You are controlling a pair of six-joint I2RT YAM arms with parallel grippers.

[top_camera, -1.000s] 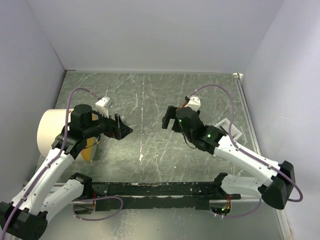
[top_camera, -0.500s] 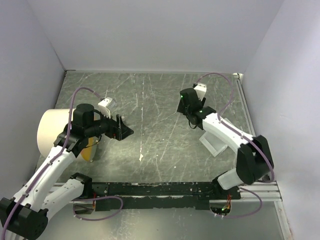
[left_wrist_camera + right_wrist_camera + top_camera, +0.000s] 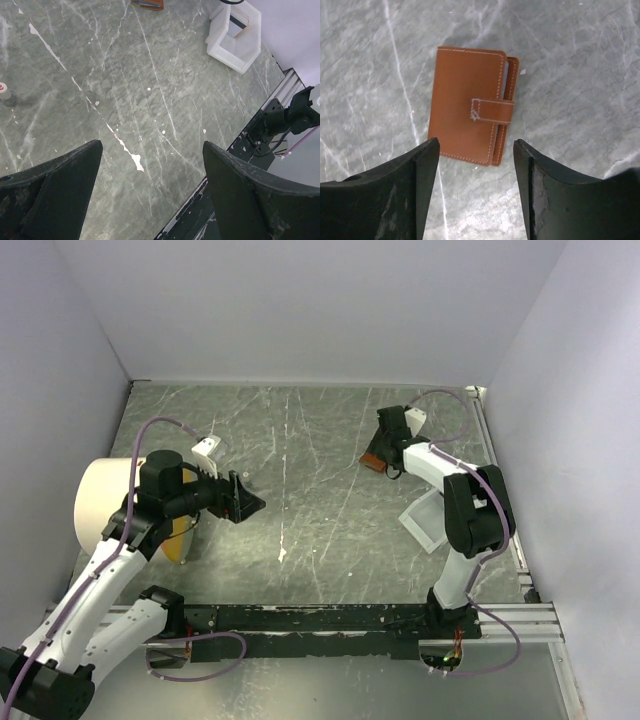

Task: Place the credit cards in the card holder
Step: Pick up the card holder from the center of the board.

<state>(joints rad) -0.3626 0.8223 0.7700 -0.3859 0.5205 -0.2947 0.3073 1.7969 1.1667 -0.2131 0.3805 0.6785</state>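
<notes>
The card holder (image 3: 468,104) is a brown leather wallet lying flat and closed on the table, its strap fastened across the front. In the top view the card holder (image 3: 375,460) lies a little right of centre. My right gripper (image 3: 476,146) hovers just above it, open, with nothing between the jaws. My left gripper (image 3: 151,147) is open and empty over the left middle of the table (image 3: 300,440). Thin dark and tan-orange edges inside the white tray (image 3: 220,42) look like the credit cards (image 3: 243,31); I cannot count them.
The white tray (image 3: 422,524) sits right of centre, beside the right arm. A large white roll (image 3: 98,502) and a yellow object (image 3: 178,543) stand at the left edge. A black rail (image 3: 320,618) runs along the near edge. Walls close in on three sides.
My right arm has moved to the right and down, over the card holder, and its jaws have narrowed a little. The left arm has barely moved.
</notes>
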